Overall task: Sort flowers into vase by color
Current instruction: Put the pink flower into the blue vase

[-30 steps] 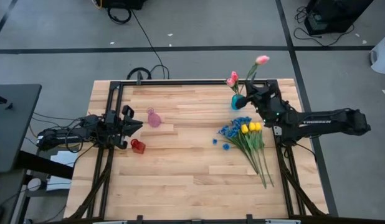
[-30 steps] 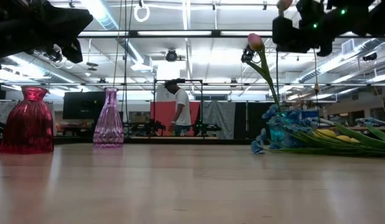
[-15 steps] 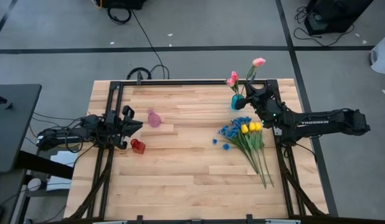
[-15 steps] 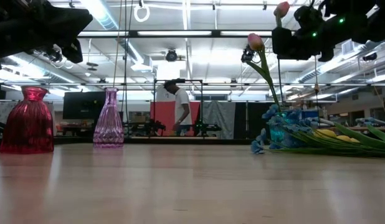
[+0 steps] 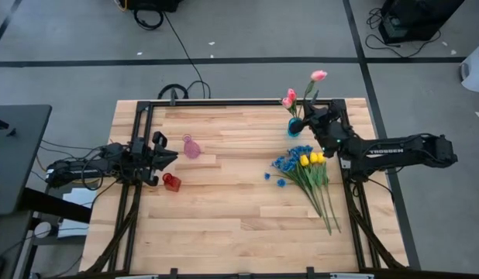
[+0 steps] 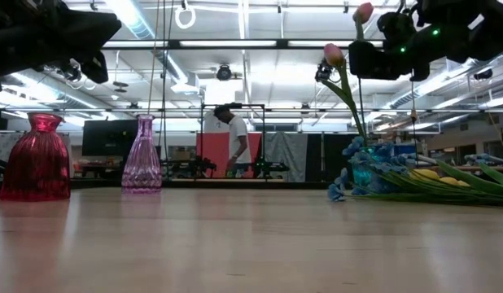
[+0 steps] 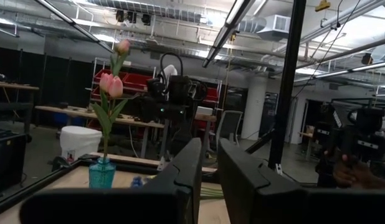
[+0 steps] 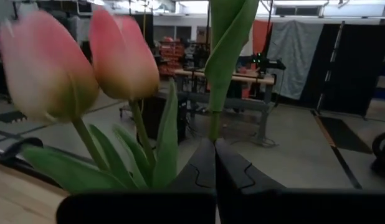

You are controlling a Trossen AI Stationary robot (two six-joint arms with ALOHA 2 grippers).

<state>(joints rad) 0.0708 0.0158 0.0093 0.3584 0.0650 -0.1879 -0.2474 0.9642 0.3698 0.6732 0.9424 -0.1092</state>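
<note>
My right gripper (image 5: 306, 122) is shut on a pink tulip (image 5: 318, 75) by its green stem, right beside a small blue vase (image 5: 293, 127) at the table's far right. That vase holds two pink tulips (image 8: 121, 53) standing upright. The held bloom (image 6: 362, 12) is higher than the vase's tulips (image 6: 334, 54). Yellow tulips (image 5: 311, 158) and blue blossom sprays (image 5: 286, 163) lie in a pile on the table near the vase. My left gripper (image 5: 169, 157) is open and empty at the left, between a red vase (image 5: 171, 181) and a pink glass vase (image 5: 191, 146). My right gripper pinches the tulip's green stem (image 8: 212, 132) between its two fingers, below a long leaf. The fingers lie roughly level and across the stem, coming from the table's right. The tulip stands upright with its bloom above the gripper; whether its lower end is in the vase I cannot tell.
A black frame rail (image 5: 239, 102) runs along the table's far edge behind the blue vase. The middle and near part of the wooden table (image 5: 224, 209) is bare. A person (image 6: 234, 142) stands far off in the room beyond the table.
My right gripper has gone a little toward the table's left, closer to the blue vase, carrying the pink tulip with it. The tulip stays upright and its bloom has shifted left with the gripper.
</note>
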